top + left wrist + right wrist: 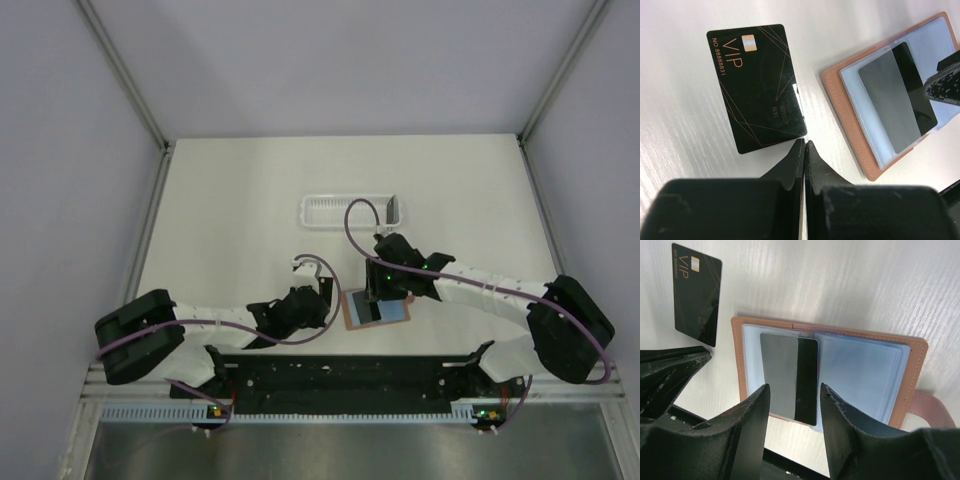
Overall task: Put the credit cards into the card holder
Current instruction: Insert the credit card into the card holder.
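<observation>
Step in hand, as judged: seat the first card, then fetch the second.

- The holder (860, 370) lies open on the counter (680, 125), close to the arm bases. In the top view it sits at 3 o'clock from the left pincer (804, 150), with the tray (345, 210) well apart at 12 o'clock.
- A black card (790, 377) rests on the holder's left panel. Its left half looks grey, as if under the clear pocket (751, 355), and its right half is bare black. It is probably only half inserted, though glare prevents certainty.
- The right pincer (794, 390) is spread, one finger either side of that card, and pinches nothing.
- The VIP card (757, 87) lies flat and face up on the counter beside the holder, at 11 o'clock from the left tips in the left wrist view.
- The left pincer is pressed together and empty, its tips at the card's near corner. Whether they touch it cannot be told.

Advice:
- Push the black card along the pocket's own axis with one fingertip on the exposed edge. A skewed push would likely jam a corner.
- The holder is light and could slide, so the left tips might brace its spine.
- For the VIP card, a top-down pinch on a flat card likely fails. Part the fingers first, then lever up one edge or drag the card over the holder's rim to get underneath.
</observation>
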Motion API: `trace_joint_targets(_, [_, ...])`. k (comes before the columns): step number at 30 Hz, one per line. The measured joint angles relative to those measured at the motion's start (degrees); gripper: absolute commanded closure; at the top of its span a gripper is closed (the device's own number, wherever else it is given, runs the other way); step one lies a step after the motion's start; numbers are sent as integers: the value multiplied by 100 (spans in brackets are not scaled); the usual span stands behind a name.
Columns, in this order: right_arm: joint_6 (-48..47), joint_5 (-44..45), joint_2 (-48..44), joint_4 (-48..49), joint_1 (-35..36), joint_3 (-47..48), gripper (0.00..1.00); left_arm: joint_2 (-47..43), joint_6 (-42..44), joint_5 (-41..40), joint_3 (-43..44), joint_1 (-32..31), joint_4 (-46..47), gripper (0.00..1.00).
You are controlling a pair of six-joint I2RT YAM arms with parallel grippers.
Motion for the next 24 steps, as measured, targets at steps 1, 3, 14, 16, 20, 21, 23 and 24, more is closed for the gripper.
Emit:
trace_joint_targets(1, [-17,52,-15,-37,0,35,55,0,2,4,0,0,0,100])
trace_joint_targets(3, [-61,144,-42,-111,0,85,57,0,2,20,0,0,2,100])
trace_joint_targets(14, [-146,654,-35,-417,0,98,100,251,9,162,208,-122,44,100])
trace_joint_targets(16, [-151,708,-13,-422,0,98,100,372,15,190,313,-205,46,100])
trace_joint_targets(20, [-164,734,107,-424,0,98,100,632,24,219,514,-328,116,100])
trace_joint_targets(21, [-166,732,144,-431,0,98,100,682,22,223,540,-343,155,100])
trace_joint_targets(23, [-173,723,205,-431,0,98,100,756,17,236,577,-358,221,100])
trace_joint_targets(24, [-184,706,232,-431,0,98,100,791,15,240,592,-363,256,100])
